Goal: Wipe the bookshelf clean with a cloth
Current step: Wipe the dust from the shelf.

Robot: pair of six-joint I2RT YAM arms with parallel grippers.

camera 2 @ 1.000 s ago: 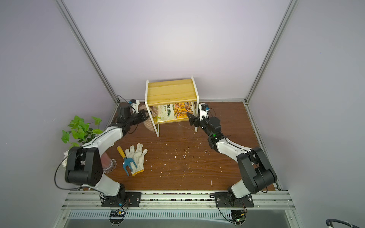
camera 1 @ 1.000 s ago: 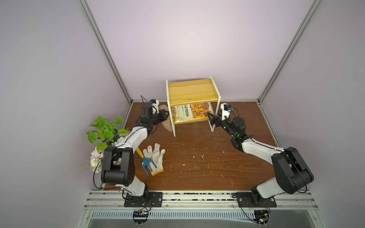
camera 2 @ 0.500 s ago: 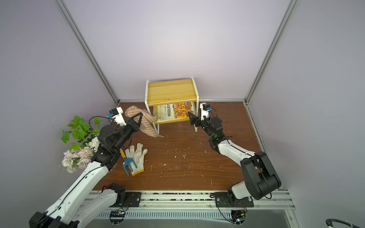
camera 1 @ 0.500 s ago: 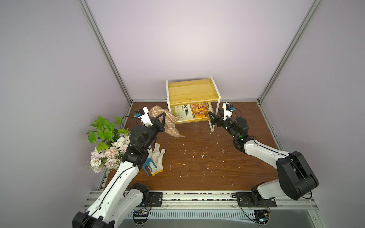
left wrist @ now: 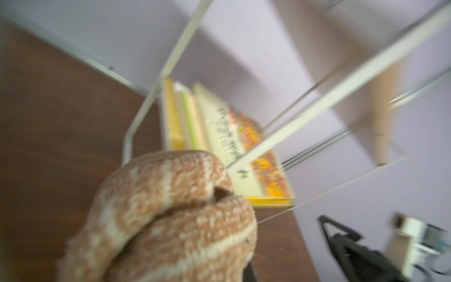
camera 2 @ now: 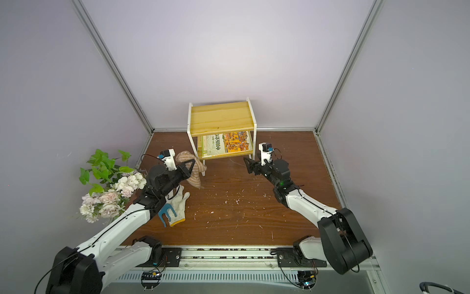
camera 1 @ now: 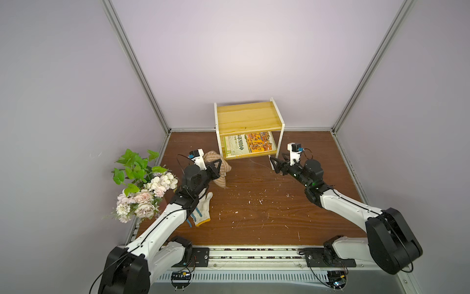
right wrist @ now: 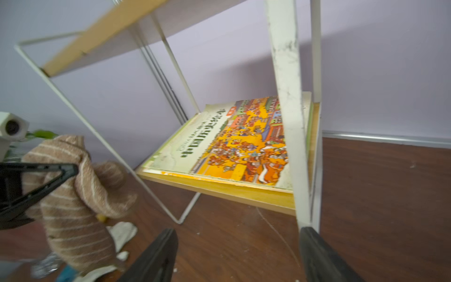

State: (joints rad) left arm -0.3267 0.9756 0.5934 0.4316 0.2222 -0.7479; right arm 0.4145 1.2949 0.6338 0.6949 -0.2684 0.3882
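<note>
My left gripper was pinched shut on the cloth. It held the cloth bunched in the air just beside the bookshelf, at the front leg on my left. A loose tail hung down toward the table, and I could not tell whether it touched.

The cloth looked soft, light and limp, a looped towel that would grip well and not slip from the pads. Held at one point, though, it sagged into a wad rather than a flat pad. I judged the best hold to be in the thick of the bunch, with a fold left beyond my fingertips to press on the board. The tail seemed likely to catch on the thin white frame or drag at the book on the bookshelf's lower board.

My right gripper was spread wide and empty, close to the bookshelf's front leg on my right. The bookshelf looked light enough to slide under a push, so that leg seemed the place to steady it.
</note>
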